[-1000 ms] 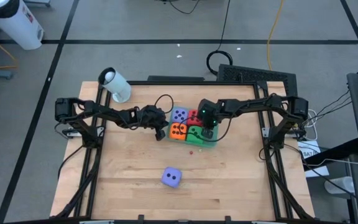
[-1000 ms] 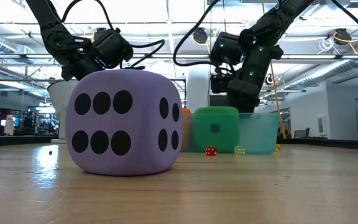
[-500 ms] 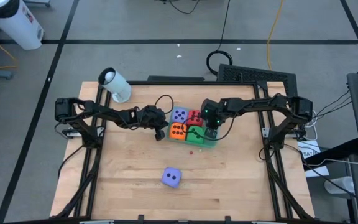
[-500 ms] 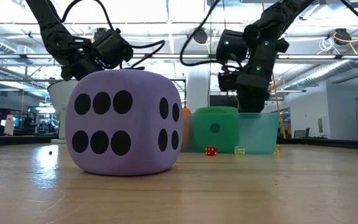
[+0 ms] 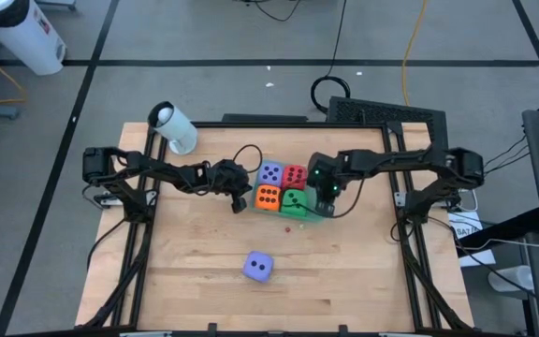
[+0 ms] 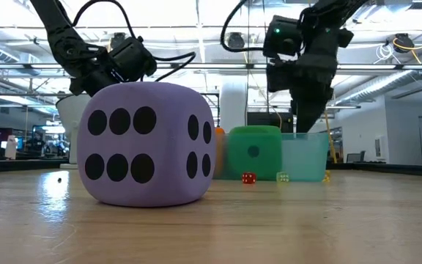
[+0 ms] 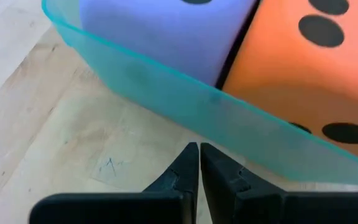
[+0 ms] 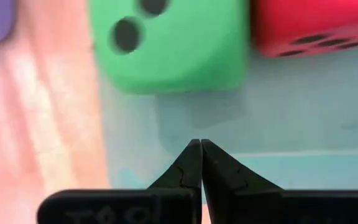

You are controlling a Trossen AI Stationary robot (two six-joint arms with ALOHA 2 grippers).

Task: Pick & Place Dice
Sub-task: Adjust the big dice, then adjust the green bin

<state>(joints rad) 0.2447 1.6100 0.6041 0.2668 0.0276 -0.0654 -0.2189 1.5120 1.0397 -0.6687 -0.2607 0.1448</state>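
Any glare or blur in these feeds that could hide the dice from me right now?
Low view: the near purple die fills the left foreground and hides the left part of the tray; bright ceiling lights behind, a glossy patch on the table. Right wrist view: green die and red die look soft-edged, close up. High view: evenly lit, all five dice readable.

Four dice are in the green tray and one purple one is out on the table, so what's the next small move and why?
Probably keep the right gripper, shut and empty over the translucent green tray, at the tray's free end while the tray is nudged straight, leaving the lone lavender-purple soft die on the bare wood. The tray's free corner lies beside the green die. The left gripper waits shut at the tray's wall.
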